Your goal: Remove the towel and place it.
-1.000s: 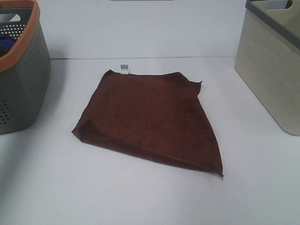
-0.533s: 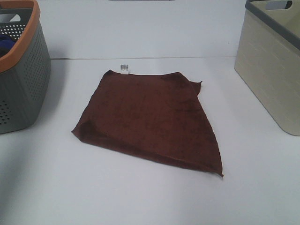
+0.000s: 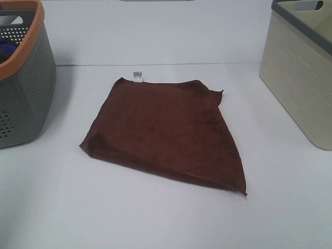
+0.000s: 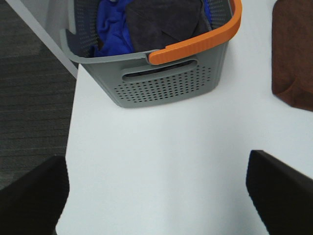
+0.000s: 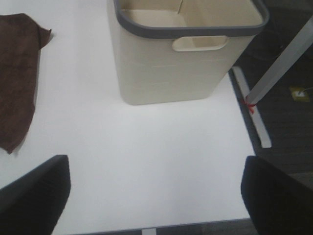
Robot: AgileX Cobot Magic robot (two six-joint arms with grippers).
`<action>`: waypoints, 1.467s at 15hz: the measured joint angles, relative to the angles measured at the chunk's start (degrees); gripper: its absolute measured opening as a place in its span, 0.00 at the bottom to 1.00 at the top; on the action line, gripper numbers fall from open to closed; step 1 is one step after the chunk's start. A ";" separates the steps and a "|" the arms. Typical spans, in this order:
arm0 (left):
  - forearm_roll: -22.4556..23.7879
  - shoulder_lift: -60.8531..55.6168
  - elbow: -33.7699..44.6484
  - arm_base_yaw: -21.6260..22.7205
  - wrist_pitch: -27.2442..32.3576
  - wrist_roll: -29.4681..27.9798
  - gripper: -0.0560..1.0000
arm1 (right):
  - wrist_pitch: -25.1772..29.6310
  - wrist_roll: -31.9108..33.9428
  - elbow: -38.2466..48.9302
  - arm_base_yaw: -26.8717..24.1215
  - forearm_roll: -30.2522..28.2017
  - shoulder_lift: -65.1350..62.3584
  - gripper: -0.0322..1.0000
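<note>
The towel, dark reddish-brown with a small white tag on its far edge, lies spread flat in the middle of the white table. An edge of it shows in the left wrist view and in the right wrist view. Neither gripper shows in the exterior high view. My left gripper is open and empty above bare table in front of the grey basket. My right gripper is open and empty above bare table in front of the beige basket.
A grey perforated basket with an orange rim stands at the left and holds a blue item and a dark grey cloth. A beige basket with a grey rim stands at the right, empty inside. The table edge is close by.
</note>
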 joint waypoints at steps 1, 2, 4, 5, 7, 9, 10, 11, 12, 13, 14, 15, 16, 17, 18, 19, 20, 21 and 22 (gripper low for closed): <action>1.49 -2.69 2.86 0.00 -1.95 -0.29 0.94 | 0.00 -0.06 0.06 0.00 -1.32 -3.21 0.84; 2.81 -5.04 5.39 -0.06 -3.38 -0.29 0.94 | 0.06 -0.11 0.06 0.00 -2.41 -5.27 0.84; 4.30 -7.22 10.26 -2.41 -4.87 -0.29 0.94 | 0.06 -0.17 0.17 0.00 -2.52 -7.68 0.84; 5.39 -7.73 12.61 -3.78 -5.96 -0.29 0.94 | 0.06 -0.17 0.23 0.00 -2.18 -8.37 0.84; 7.85 -9.11 15.70 -4.64 -8.25 -1.09 0.94 | 0.06 -0.17 1.38 0.00 -1.55 -9.68 0.84; 8.82 -12.95 19.19 -4.81 -11.00 -2.86 0.93 | 0.06 -0.17 4.24 0.00 -1.15 -11.80 0.83; 8.31 -18.56 21.26 -4.81 -11.92 -4.30 0.93 | 0.06 -0.17 7.51 0.00 -0.69 -14.27 0.83; 7.56 -21.83 21.89 -4.81 -12.15 -5.50 0.93 | 0.06 -0.17 9.05 0.00 -0.06 -14.50 0.83; 6.36 -24.75 22.23 -4.81 -12.20 -6.59 0.93 | 0.06 -0.17 10.89 0.00 0.97 -14.50 0.83; 5.61 -26.24 22.23 -4.81 -12.15 -7.10 0.93 | 0.06 -0.17 11.86 0.00 1.72 -14.50 0.83; 3.44 -28.76 22.23 -4.81 -12.09 -7.10 0.93 | -0.06 -0.23 13.81 0.00 3.21 -14.50 0.83; 1.55 -30.94 22.23 -4.81 -11.40 -7.10 0.93 | -0.11 -0.52 15.64 0.00 5.16 -14.50 0.83; 0.69 -32.66 22.57 -4.81 -10.37 -6.36 0.93 | -0.23 -0.86 16.73 0.00 6.53 -14.50 0.83; 0.52 -34.03 23.61 -4.81 -8.77 -5.61 0.93 | -0.86 -1.03 17.48 0.00 7.28 -14.50 0.82; 0.29 -34.55 24.52 -4.81 -6.59 -5.27 0.93 | -1.09 -1.03 17.99 0.00 7.68 -14.50 0.81; -0.34 -34.61 25.38 -4.81 -5.16 -4.93 0.93 | -1.26 -1.03 18.16 0.00 7.73 -14.50 0.81; -1.43 -34.61 25.50 -4.81 -4.76 -3.90 0.93 | -1.38 -1.03 18.28 0.00 7.73 -14.50 0.80; -2.12 -34.61 25.50 -4.81 -4.76 -3.44 0.93 | -1.43 -1.03 18.28 0.00 7.73 -14.50 0.80; -2.23 -34.61 25.55 -4.81 -4.76 -3.44 0.93 | -1.43 -1.03 18.28 0.00 7.73 -14.50 0.80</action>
